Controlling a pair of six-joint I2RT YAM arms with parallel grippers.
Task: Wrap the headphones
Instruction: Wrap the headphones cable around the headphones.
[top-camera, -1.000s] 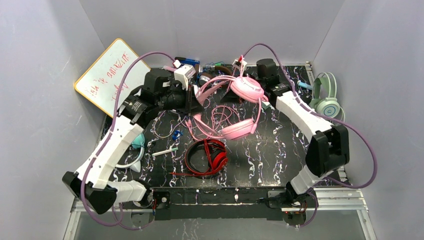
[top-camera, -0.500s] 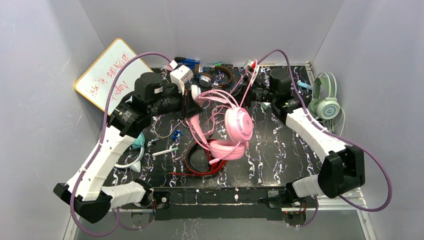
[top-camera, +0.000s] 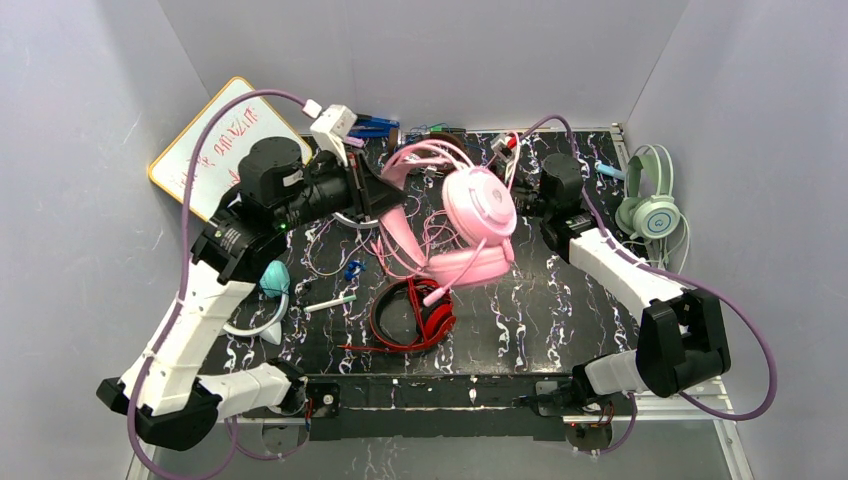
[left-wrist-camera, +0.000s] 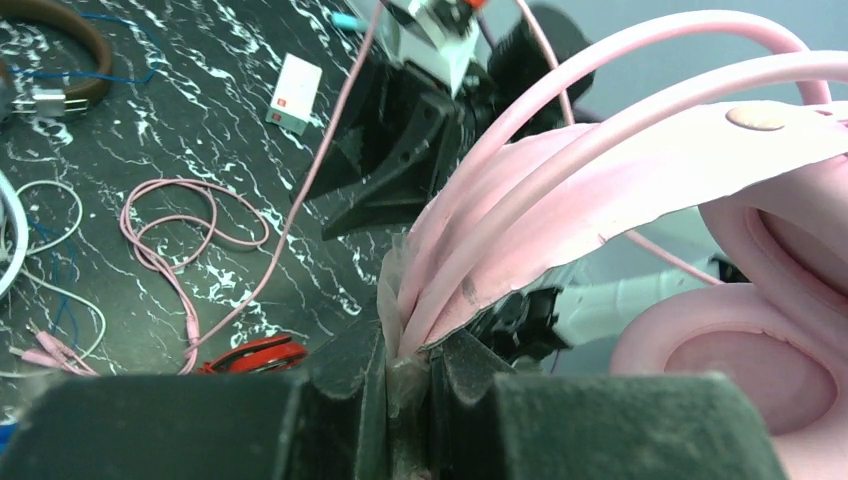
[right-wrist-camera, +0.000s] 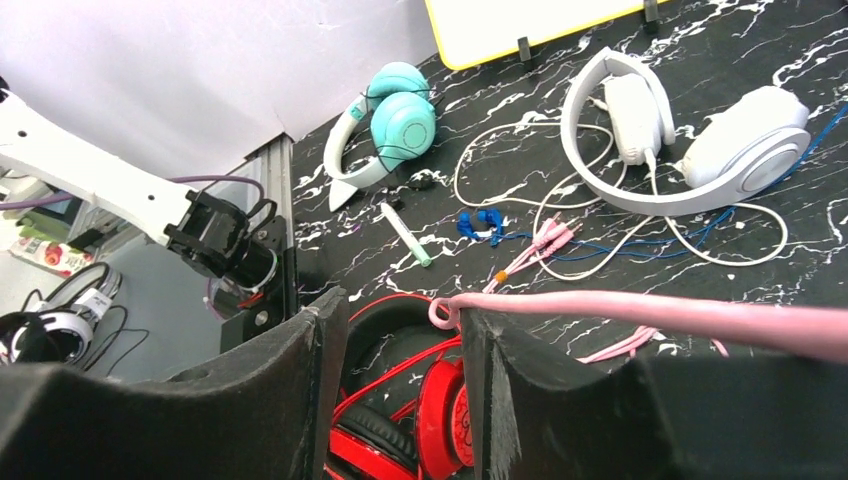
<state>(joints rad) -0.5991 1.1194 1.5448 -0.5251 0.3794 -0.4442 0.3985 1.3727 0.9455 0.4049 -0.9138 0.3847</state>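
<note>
Left claw (left-wrist-camera: 405, 362) clenches pink headphones (left-wrist-camera: 620, 130) by the headband; right claw (right-wrist-camera: 395, 325) released, cord (right-wrist-camera: 650, 315) just beside.

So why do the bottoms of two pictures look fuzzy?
Top view: evenly lit, sharp, only soft shadows. Left wrist view: the left gripper, clamped on the pink headphones, is too close to focus; the table behind is crisp. Right wrist view: the right gripper and the pink cord blur, the white headphones beyond are sharp.
</note>
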